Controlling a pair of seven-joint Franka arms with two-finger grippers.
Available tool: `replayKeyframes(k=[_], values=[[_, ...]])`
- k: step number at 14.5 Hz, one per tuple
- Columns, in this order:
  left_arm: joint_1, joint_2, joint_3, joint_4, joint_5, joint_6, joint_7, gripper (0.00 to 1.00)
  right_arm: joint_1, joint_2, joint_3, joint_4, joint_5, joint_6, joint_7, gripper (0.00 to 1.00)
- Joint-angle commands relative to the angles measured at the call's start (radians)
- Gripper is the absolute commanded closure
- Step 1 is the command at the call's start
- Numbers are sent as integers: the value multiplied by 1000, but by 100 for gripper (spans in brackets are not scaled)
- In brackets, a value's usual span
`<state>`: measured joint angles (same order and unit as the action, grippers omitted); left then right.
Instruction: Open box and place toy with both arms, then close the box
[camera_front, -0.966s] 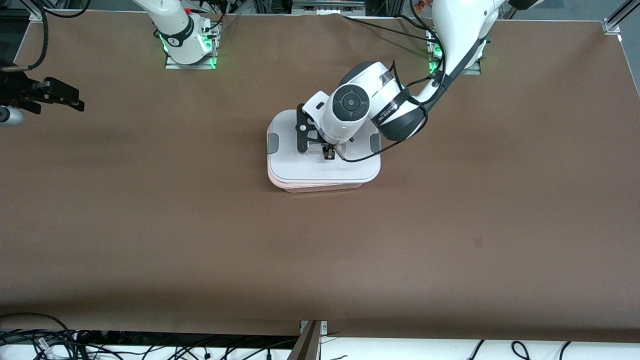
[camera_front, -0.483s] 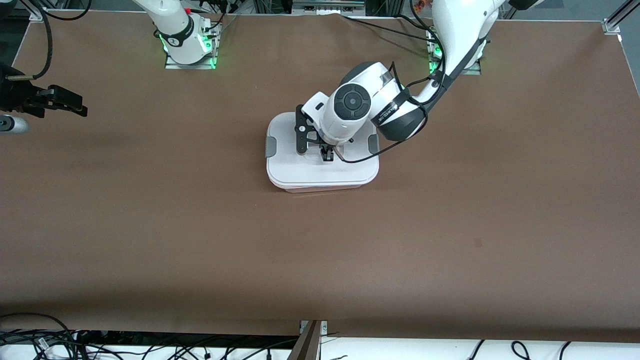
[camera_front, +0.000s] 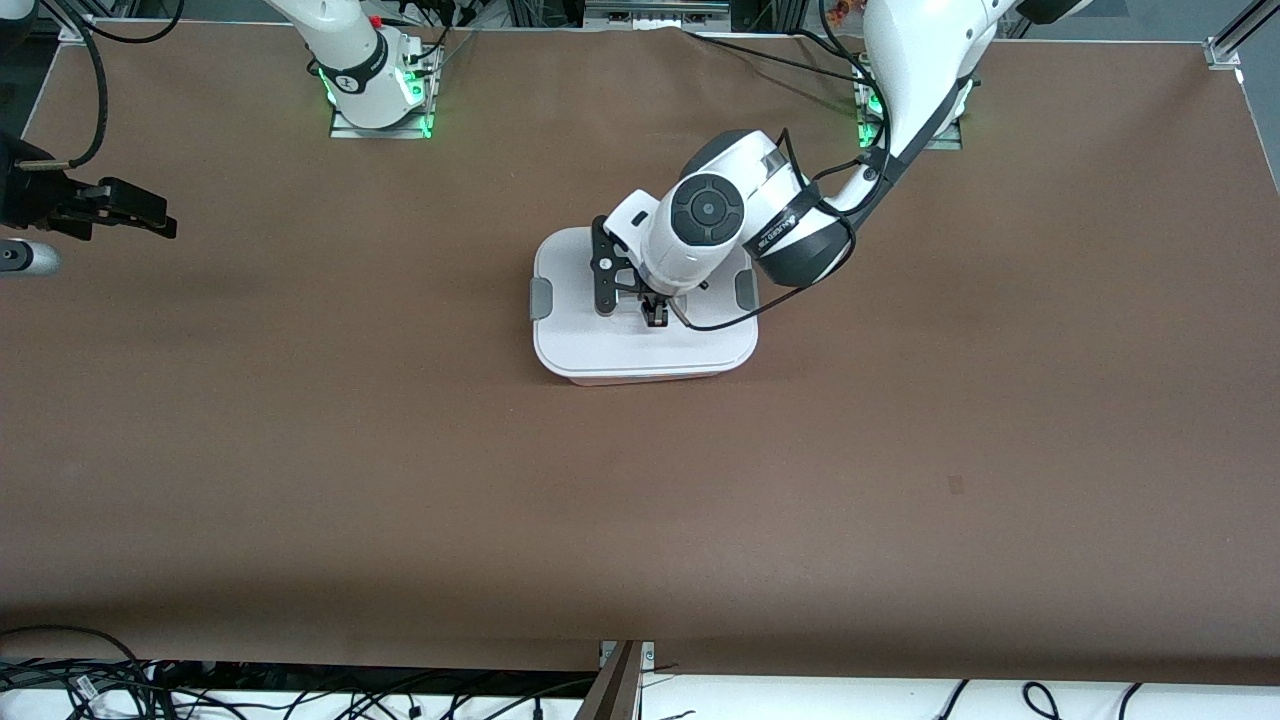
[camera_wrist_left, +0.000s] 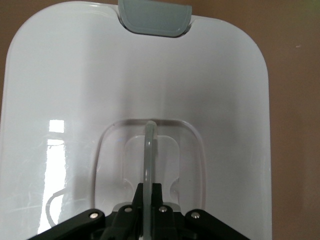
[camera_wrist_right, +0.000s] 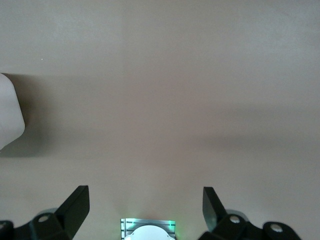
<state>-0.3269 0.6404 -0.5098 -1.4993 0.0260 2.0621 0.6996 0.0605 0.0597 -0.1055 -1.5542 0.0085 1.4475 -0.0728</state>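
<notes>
Over the middle of the white lid (camera_wrist_left: 150, 75), the left tool (camera_front: 656, 314) has its fingers pressed together on the clear handle (camera_wrist_left: 150, 150) in the lid's recess — the lid sits flat on the box (camera_front: 645, 340), a grey clip (camera_front: 541, 298) at each short end. Mid-table the box stands, nearer the arm bases than the front camera. Well apart, over the table's (camera_front: 400, 450) right-arm end, the right tool (camera_front: 125, 210) hangs with fingers spread wide — holding nothing.
</notes>
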Motion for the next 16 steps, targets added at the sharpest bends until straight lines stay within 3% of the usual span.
replayKeyframes(k=[1, 16], values=[[-1, 7, -3, -15, 17, 10, -57, 100, -15, 9, 7, 25, 15, -6, 13, 0], [-1, -27, -7, -71, 31, -34, -89, 100, -15, 35, 7, 52, 10, -6, 13, 0]])
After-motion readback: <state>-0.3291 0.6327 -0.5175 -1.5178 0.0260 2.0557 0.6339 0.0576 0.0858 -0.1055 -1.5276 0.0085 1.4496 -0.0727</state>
